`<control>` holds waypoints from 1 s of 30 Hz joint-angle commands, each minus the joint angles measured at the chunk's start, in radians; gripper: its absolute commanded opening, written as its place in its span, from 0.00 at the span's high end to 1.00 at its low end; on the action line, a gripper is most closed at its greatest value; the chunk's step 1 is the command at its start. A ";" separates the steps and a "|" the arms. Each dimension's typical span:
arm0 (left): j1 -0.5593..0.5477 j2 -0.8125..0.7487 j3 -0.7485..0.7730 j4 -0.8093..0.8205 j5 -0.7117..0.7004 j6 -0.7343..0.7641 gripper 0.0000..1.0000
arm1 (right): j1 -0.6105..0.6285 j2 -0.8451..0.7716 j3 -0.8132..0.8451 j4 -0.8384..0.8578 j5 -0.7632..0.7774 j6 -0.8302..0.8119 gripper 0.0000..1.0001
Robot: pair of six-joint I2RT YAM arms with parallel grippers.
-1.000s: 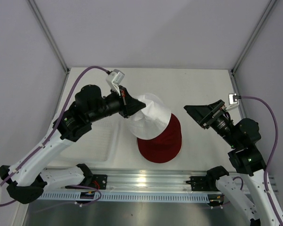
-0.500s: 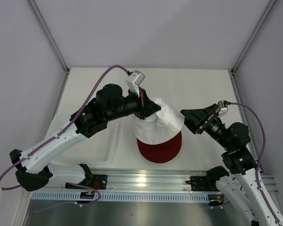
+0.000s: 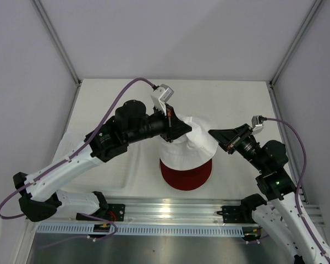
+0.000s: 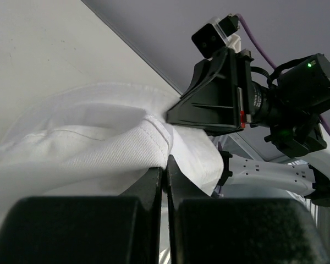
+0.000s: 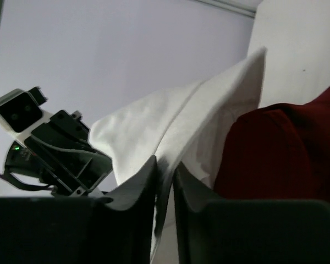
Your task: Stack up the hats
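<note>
The white hat [image 3: 190, 147] hangs spread over the dark red hat [image 3: 185, 177], which lies on the table in front of the rail. My left gripper [image 3: 185, 130] is shut on the white hat's left rim; in the left wrist view the cloth [image 4: 99, 132] is pinched at the tips of the left gripper [image 4: 165, 168]. My right gripper [image 3: 215, 136] is shut on the opposite rim, and in the right wrist view the white hat [image 5: 170, 115] runs down between the fingers of the right gripper [image 5: 164, 165], with the dark red hat [image 5: 286, 148] just beyond.
A shallow clear tray [image 3: 133, 168] lies on the table left of the hats, under the left arm. The metal rail [image 3: 170, 208] runs along the near edge. White walls and frame posts close in the back and sides.
The left arm carried the white hat rightward over the dark red hat. The right gripper moved in from the right and closed on the hat's other rim.
</note>
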 commanded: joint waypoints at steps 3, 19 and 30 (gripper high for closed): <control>-0.024 -0.024 -0.031 0.038 0.012 -0.015 0.99 | 0.006 0.032 -0.016 -0.097 0.043 -0.117 0.96; -0.088 -0.011 -0.060 -0.055 -0.064 0.011 0.99 | 0.009 -0.197 -0.054 -0.513 0.159 -0.318 1.00; -0.091 -0.012 -0.040 -0.138 -0.149 0.000 0.38 | 0.008 -0.247 -0.122 -0.586 0.250 -0.293 1.00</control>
